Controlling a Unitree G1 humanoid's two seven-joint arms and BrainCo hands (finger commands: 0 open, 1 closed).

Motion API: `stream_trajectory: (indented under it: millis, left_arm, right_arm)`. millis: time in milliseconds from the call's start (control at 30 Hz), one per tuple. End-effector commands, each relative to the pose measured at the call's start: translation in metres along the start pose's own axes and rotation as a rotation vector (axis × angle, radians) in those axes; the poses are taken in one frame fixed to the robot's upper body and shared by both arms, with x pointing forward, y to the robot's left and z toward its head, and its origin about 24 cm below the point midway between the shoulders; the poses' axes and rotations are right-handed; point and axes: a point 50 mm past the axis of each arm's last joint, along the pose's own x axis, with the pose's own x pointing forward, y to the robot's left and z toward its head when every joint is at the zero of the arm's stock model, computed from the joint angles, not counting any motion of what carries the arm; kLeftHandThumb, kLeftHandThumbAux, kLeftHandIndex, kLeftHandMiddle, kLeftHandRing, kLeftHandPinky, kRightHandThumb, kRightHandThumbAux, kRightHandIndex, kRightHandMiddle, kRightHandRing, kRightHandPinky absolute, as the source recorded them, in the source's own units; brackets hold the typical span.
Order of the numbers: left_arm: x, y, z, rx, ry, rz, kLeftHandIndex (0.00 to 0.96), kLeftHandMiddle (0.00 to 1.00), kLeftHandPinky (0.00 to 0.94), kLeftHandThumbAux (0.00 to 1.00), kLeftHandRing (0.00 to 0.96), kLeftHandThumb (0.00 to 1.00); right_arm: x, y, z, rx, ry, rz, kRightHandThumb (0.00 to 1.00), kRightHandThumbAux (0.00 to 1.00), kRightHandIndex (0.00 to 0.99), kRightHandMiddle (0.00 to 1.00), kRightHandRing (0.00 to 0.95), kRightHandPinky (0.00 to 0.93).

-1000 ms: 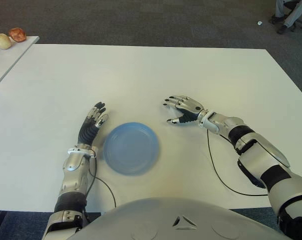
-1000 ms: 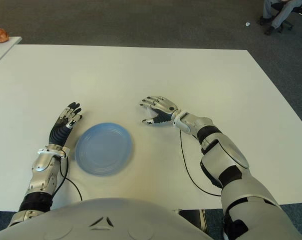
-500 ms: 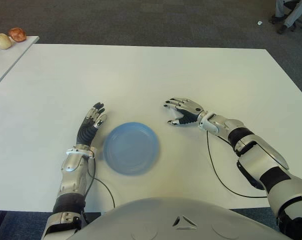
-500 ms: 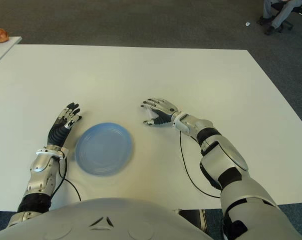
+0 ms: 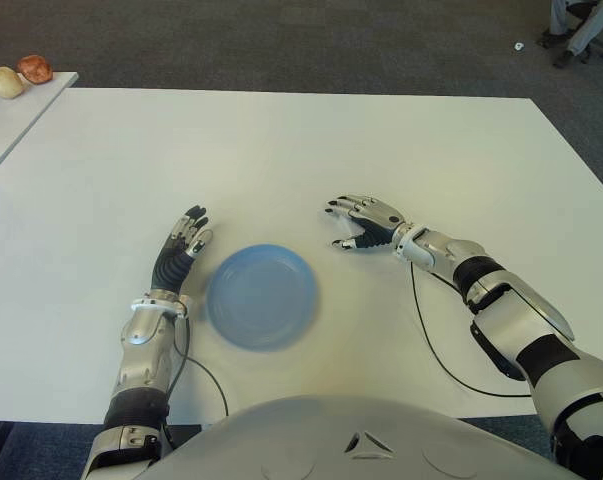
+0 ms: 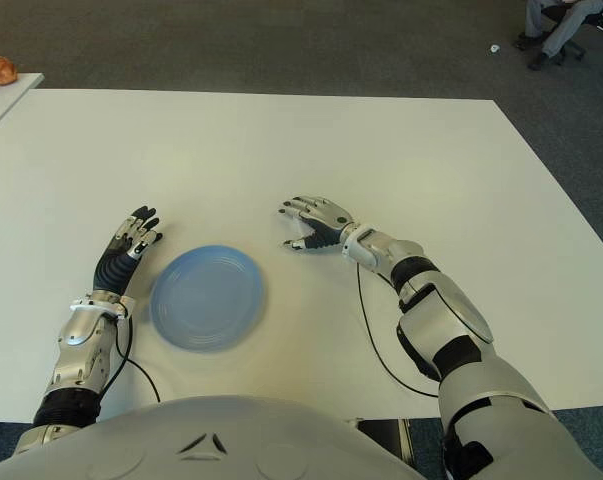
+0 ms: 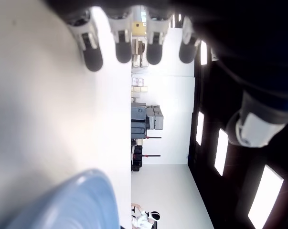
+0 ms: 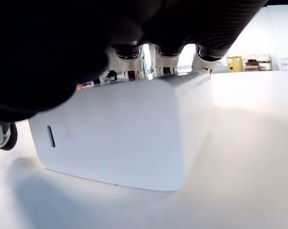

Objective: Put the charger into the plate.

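Nearest the body: blue plate (image 5: 261, 296), empty, flat on white table (image 5: 281, 150), centred between the arms, probably so either hand reaches it. Left hand (image 5: 181, 248) just beside plate's left rim, fingers extended and spread, holding nothing; apparently idle.

Right of plate, slightly farther out: right hand (image 5: 365, 221) cupped palm-down over charger (image 8: 120, 138), a white block with rounded corners standing on the table. Fingertips (image 8: 129, 59) hooked over its far top edge, thumb low at one side; contact or firm grip not confirmable. Charger hidden under hand in eye views. Grasp stage judged; lift and carry to plate pending.

One short dark slot mark on charger face; no readable brand or text anywhere.
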Motion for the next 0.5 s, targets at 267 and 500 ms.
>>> stream_trajectory:
  millis: [267, 500]
  left_arm:
    - [-0.017, 0.003, -0.025, -0.01, 0.156, 0.016, 0.059, 0.083, 0.002, 0.501, 0.04, 0.0]
    - [-0.017, 0.005, -0.025, -0.009, 0.158, 0.011, 0.056, 0.08, 0.0, 0.499, 0.038, 0.0]
  right_arm:
    - [-0.009, 0.007, -0.009, -0.026, 0.056, 0.0, 0.238, 0.229, 0.0, 0.0, 0.0, 0.0]
    - [-0.014, 0.007, -0.014, -0.029, 0.076, -0.011, 0.247, 0.22, 0.0, 0.0, 0.0, 0.0]
